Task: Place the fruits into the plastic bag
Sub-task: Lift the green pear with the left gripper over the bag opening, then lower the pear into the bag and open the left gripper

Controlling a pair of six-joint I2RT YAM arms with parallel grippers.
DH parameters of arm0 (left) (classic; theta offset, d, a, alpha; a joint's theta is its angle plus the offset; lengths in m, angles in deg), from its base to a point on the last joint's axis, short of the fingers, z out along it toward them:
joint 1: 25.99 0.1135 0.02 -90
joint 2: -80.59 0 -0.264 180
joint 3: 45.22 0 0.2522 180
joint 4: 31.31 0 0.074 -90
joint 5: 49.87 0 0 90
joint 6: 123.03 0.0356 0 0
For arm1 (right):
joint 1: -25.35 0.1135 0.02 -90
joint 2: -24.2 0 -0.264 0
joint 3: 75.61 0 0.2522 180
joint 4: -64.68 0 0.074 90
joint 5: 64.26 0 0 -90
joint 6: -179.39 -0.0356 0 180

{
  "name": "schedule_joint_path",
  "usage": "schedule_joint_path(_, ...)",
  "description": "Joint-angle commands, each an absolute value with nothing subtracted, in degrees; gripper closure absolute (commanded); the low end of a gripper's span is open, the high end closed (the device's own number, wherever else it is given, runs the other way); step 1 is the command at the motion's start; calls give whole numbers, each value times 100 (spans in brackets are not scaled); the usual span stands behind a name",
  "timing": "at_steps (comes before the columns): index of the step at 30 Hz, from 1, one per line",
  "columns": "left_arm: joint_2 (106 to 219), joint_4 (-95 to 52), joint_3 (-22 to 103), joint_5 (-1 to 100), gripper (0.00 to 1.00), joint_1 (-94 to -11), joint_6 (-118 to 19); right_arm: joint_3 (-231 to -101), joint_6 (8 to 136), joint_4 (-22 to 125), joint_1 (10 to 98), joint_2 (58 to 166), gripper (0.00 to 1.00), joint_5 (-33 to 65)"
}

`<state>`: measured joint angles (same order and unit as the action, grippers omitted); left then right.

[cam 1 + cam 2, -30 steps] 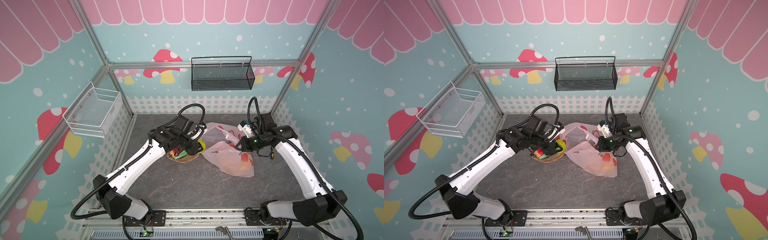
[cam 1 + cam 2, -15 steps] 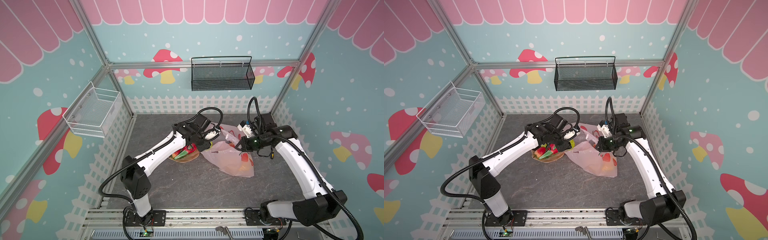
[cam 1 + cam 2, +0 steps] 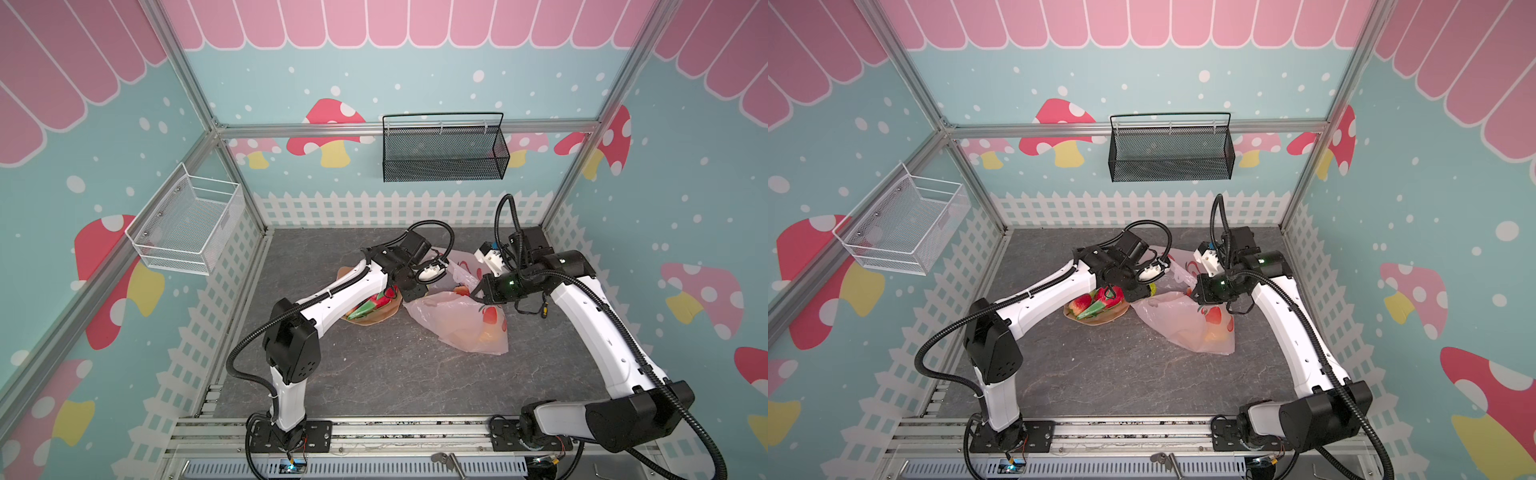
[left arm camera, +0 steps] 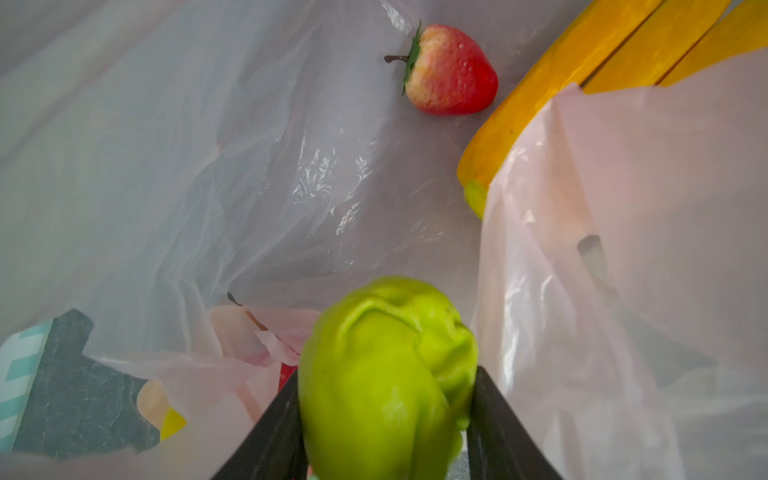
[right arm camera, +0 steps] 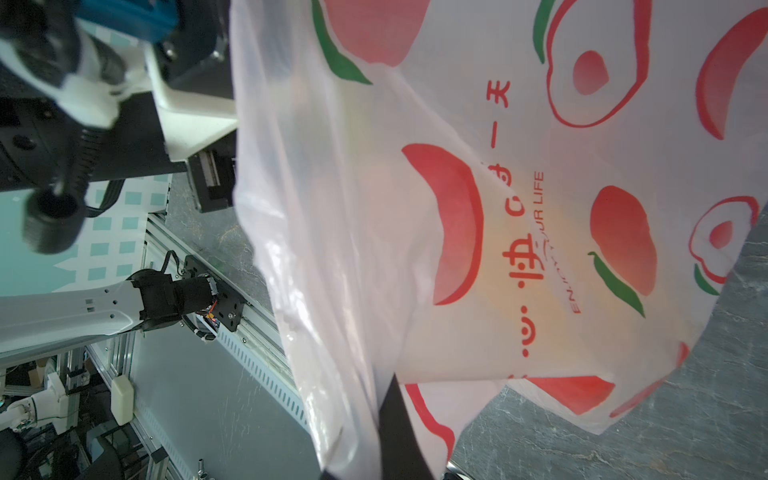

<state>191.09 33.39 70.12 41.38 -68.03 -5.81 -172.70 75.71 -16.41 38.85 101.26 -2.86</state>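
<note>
**Operator:** What changed in the top views?

**Spotter:** Your left gripper was over the tan dish a second ago. It has since swung across to the mouth of the plastic bag, and a yellow-green pear shows at its tip. Your right gripper has not shifted and keeps the bag's edge lifted, as before. The dragon fruit and a peach remain on the dish.

**Operator:** And the left wrist view?

**Spotter:** Your fingers are clenched on the pear, which hangs over the bag's open film. A strawberry and the banana bunch lie on that film, already inside as far as I can tell.

**Operator:** Right wrist?

**Spotter:** Those jaws are pinched tight on a fold of the bag. Its printed side hangs stretched above the grey table.

**Operator:** So where am I in the task?

**Spotter:** I judge you're at the release: the pear is carried over but not yet dropped. At least two fruits wait on the dish, so more trips follow. Keep your right grip on the bag, or the mouth may collapse.
</note>
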Motion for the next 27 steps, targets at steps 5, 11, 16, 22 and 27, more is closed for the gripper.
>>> schedule_joint_path(5,19582,2911,7417,4530,64,-6959,-672,-17470,7774,-1781,3872,10224,100,-449)
schedule_joint_path(11,19788,2710,7565,4856,64,-6968,-833,-17474,7805,-1767,3871,10268,100,-465)
schedule_joint_path(16,19943,2627,7631,5236,62,-6985,-968,-17478,7814,-1755,3872,10293,100,-478)
schedule_joint_path(22,20020,2495,7615,5754,56,-7011,-1409,-17489,7813,-1705,3871,10346,100,-494)
schedule_joint_path(27,20040,2498,7568,5813,45,-7013,-1500,-17498,7805,-1696,3871,10363,100,-493)
